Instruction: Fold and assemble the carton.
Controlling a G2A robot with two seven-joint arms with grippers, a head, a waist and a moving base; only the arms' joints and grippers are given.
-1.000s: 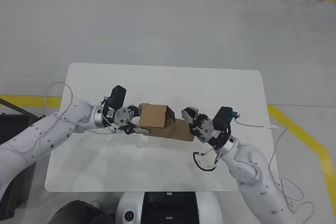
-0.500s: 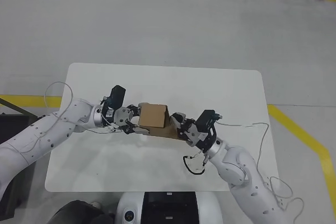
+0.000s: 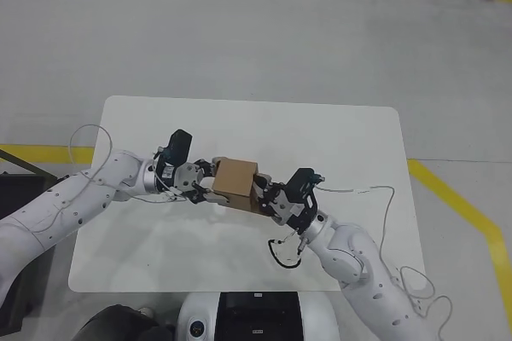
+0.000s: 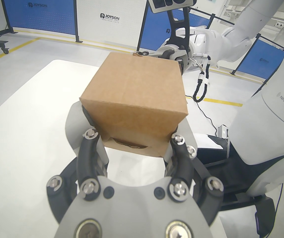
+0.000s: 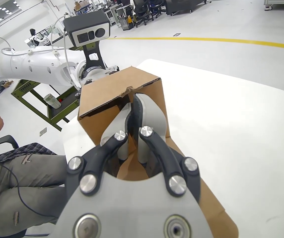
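Observation:
The brown carton (image 3: 235, 177) is held on its side above the middle of the white table (image 3: 324, 136), between both arms. My left gripper (image 3: 203, 182) is shut on the carton's closed end, one finger (image 4: 80, 122) against each side wall of the carton (image 4: 134, 95). My right gripper (image 3: 261, 194) is at the opposite, open end. Its fingers are shut together, and the gripper (image 5: 134, 101) is pushed into the opening of the carton (image 5: 99, 95). A loose flap (image 5: 214, 206) sticks out above the table under the right wrist.
A black cable loop (image 3: 283, 254) hangs from the right arm near the table's front edge, and a white cable (image 3: 358, 189) trails to the right. Bare table lies behind the carton and at the front left.
My right arm has swung left along the table into the carton's open end, and the long flap that sticks out to the right is now under the gripper. The left gripper and carton stayed put.

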